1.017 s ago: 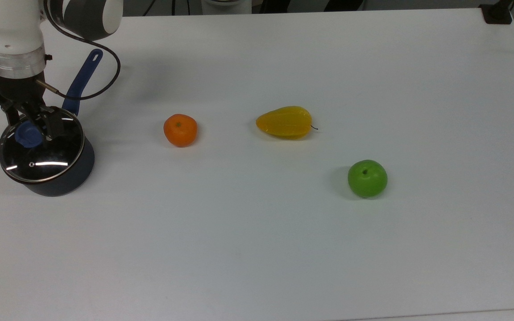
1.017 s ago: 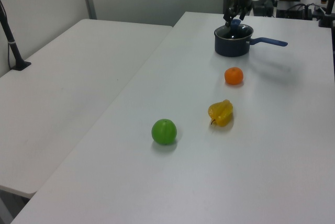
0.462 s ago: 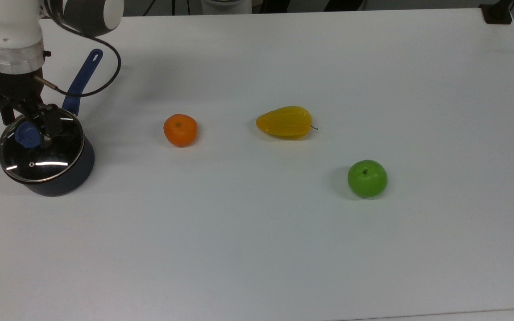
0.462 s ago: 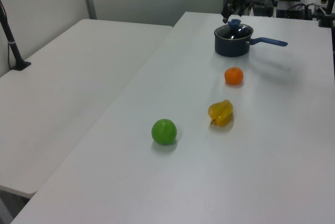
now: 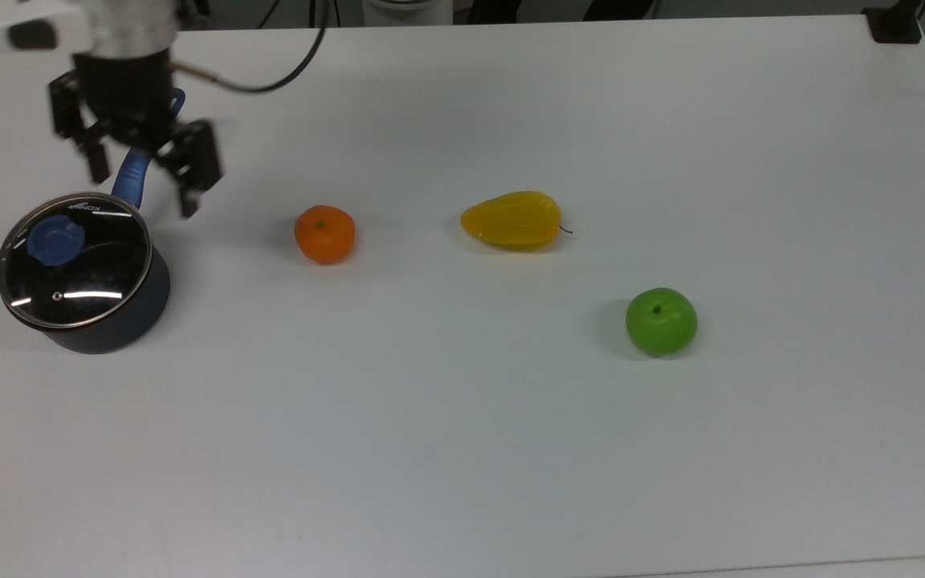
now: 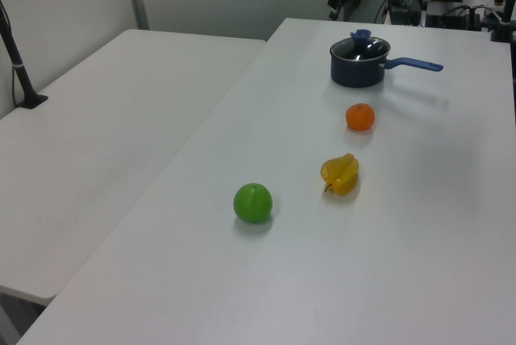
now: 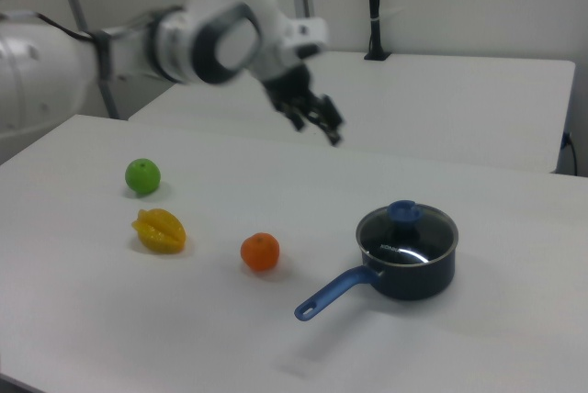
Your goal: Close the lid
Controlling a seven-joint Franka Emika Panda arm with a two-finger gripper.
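Lid (image 5: 73, 261) seated flat on dark blue pot (image 5: 109, 321), blue knob (image 5: 55, 239) up, metal rim matching pot mouth. Pot near top view's left edge of white counter (image 5: 511, 449); blue handle (image 7: 333, 294) sticks out toward hand. Hand (image 5: 141, 181) raised above counter, apart from lid, beside pot handle in top view; fingers spread wide, holding nothing. Orange (image 5: 324, 234), yellow star fruit (image 5: 513, 219), green apple (image 5: 661, 321) lie in loose row toward top view's right, well apart from pot.
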